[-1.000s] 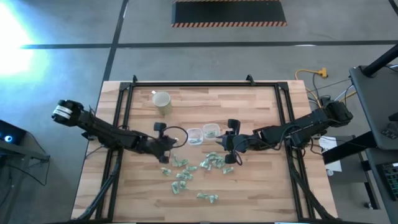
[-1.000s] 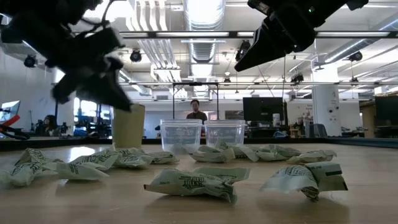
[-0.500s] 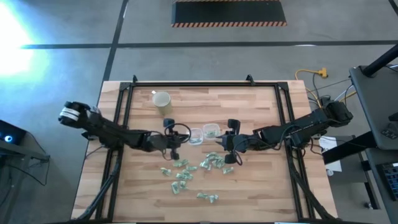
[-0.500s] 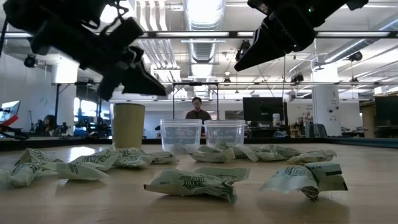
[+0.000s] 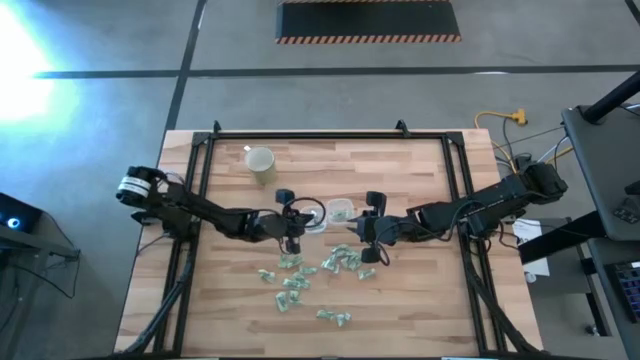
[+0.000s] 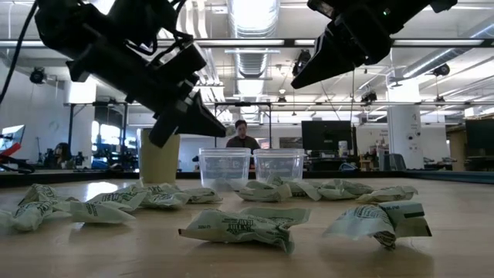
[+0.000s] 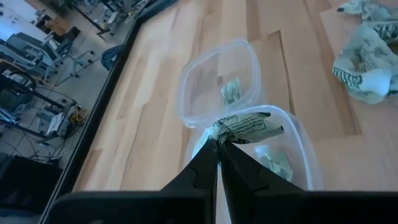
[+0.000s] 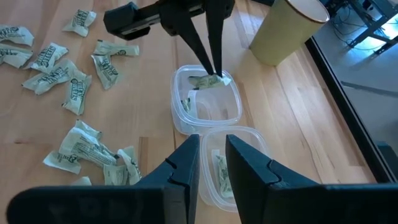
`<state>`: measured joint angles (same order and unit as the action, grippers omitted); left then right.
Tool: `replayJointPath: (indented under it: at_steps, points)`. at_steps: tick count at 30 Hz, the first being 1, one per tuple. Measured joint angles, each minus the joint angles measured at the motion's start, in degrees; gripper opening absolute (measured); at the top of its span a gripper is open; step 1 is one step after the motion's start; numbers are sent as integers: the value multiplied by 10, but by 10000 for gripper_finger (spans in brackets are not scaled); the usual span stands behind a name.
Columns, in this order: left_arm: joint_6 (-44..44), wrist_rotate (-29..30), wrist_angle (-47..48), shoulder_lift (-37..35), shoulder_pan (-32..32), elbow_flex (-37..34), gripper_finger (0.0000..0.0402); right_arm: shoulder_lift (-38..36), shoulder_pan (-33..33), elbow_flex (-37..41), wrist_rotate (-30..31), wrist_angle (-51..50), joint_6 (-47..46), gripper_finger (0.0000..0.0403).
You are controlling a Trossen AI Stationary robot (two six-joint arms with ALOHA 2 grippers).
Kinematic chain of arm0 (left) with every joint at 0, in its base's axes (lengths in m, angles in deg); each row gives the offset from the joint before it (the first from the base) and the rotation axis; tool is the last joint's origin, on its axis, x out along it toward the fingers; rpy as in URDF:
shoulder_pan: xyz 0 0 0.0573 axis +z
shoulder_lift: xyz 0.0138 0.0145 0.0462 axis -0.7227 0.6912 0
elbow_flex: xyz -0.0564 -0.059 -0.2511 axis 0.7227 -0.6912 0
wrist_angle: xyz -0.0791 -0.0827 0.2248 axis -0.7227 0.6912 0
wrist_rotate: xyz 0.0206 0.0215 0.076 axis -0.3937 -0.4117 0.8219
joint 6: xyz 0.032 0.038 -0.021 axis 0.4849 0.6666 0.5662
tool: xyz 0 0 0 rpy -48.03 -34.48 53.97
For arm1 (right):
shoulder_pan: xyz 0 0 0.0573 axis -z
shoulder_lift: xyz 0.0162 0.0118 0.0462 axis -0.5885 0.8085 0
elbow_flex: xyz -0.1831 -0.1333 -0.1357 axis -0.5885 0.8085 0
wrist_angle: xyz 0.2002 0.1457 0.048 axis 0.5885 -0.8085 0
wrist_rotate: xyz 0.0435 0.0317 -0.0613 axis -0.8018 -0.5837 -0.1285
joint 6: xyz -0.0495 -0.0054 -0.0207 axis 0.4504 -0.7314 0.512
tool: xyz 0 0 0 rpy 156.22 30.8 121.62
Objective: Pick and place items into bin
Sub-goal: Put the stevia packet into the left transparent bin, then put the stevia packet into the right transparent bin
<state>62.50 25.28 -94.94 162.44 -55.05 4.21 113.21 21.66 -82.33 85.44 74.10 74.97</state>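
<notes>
Wooden tabletop (image 5: 420, 290) strewn with wrapped pieces (image 5: 290, 283); left gripper (image 7: 217, 144) pinches one over a clear tub (image 7: 297, 149), right gripper (image 8: 211, 148) parted.

The wrapped pieces (image 8: 68, 87) are showing pale green and white with dark green print on crinkled wrappers. The two tubs (image 8: 207, 102) are looking clear and colourless. The cup (image 8: 287, 31) is showing plain beige-yellow. The bench (image 5: 400, 290) is showing light wood in jointed strips, edged by a black frame (image 5: 205, 165). Both arms and their fingers (image 7: 202, 168) are appearing dark, nearly black.
</notes>
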Motion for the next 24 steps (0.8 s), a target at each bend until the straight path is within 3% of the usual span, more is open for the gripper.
replayJointPath:
  at_steps: [14, 20, 24]
  points:
    - [-5, 2, 39, -20, -2, 1, 87, 0, 0, 1, -2, -25, -35, 68]
    - [-47, 1, 146, -71, -24, 2, 93, 5, 0, 12, -123, -31, -85, 68]
    - [-103, 0, 253, -126, -46, 2, 93, 30, -2, 24, -162, -23, -117, 68]
